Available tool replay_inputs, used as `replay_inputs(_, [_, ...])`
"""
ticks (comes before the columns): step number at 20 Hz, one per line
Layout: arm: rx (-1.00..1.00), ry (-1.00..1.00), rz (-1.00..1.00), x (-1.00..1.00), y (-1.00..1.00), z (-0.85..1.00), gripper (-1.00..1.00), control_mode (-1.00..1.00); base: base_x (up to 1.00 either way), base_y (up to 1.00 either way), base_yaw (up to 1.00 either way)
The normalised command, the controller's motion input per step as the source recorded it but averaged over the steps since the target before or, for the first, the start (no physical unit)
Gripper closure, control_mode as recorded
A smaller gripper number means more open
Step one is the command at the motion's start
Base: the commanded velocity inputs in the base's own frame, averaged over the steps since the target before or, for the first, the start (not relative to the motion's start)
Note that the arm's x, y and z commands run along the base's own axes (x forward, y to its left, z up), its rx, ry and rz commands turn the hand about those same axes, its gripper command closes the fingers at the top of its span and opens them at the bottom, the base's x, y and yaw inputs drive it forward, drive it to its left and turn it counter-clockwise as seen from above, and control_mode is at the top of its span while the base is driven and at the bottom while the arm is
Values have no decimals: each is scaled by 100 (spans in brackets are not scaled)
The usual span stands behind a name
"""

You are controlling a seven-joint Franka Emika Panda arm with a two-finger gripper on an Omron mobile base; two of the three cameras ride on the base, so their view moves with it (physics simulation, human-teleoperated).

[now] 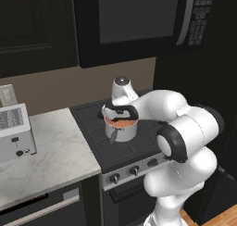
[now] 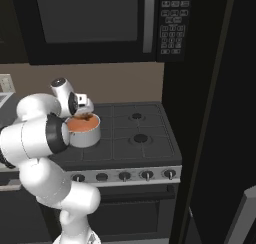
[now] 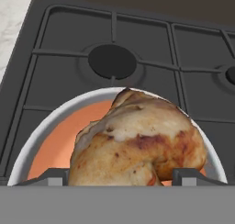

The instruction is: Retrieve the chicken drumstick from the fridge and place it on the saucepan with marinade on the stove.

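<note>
We see one saucepan [image 1: 121, 129] on the stove [image 1: 139, 151], sitting on the front-left burner, w/ orange-red marinade inside. In the left base view its handle points toward 7 o'clock, over the grate. One chicken drumstick [image 3: 137, 142] sits directly over the pan: in the hand view it covers the middle and the 3 o'clock side of the pan opening, marinade showing at 9 o'clock. The end effector [image 3: 121, 176] is above the pan, its two tips spread wide, one on each side of the drumstick at 5 and 7 o'clock of the meat; looks like they flank or pinch it, but we can't tell if they actually press on it.

Counts: in the hand view, one full round burner at 12 o'clock of the pan, plus part of a second at the 3 o'clock edge. Five knobs [image 2: 124, 176] in the right base view's front row. One microwave [image 2: 100, 23] above the stove. One toaster [image 1: 14, 132] on the marble bench [image 1: 55, 155], at 9 o'clock of the stove. One fridge [image 2: 220, 113], at 3 o'clock of the stove.
</note>
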Motion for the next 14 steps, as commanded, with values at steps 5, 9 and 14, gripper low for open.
replay_inputs(5, [0, 0, 0, 28, 6, -13, 100, -100, 0, 0, 0])
replay_inputs(9, [-1, 0, 0, 19, 4, -21, 100, -100, 0, 0, 0])
replay_inputs(14, [-2, 0, 0, 1, 1, -16, 100, -100, 0, 0, 0])
